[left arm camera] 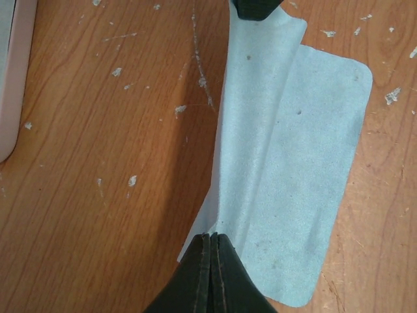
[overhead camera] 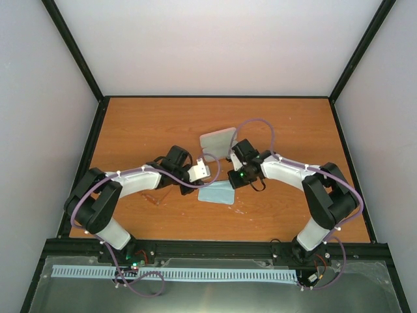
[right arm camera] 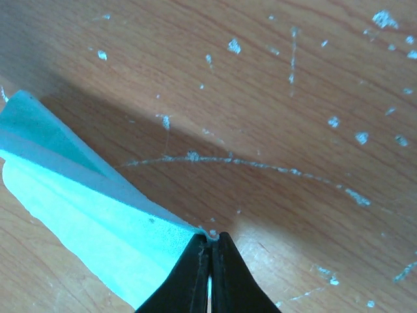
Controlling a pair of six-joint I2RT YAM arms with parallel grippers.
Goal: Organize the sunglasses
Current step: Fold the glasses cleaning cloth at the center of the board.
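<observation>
The light blue cloth [overhead camera: 216, 193] lies mid-table, with one long edge lifted and folding over. My left gripper [overhead camera: 203, 182] is shut on one corner of the cloth [left arm camera: 287, 169], seen at the fingertips [left arm camera: 213, 236]. My right gripper [overhead camera: 232, 184] is shut on the other corner of that edge [right arm camera: 78, 195], at the fingertips [right arm camera: 210, 236]; its tip shows at the top of the left wrist view [left arm camera: 257, 8]. The amber-brown sunglasses [overhead camera: 154, 197] lie on the table beside the left arm. The open case [overhead camera: 217, 141] sits just behind the grippers; its pink rim shows in the left wrist view [left arm camera: 12, 78].
The wooden table [overhead camera: 143, 124] is walled by a black frame and white panels on three sides. Both arms reach in over the middle. The tabletop is scratched and speckled [right arm camera: 293, 163].
</observation>
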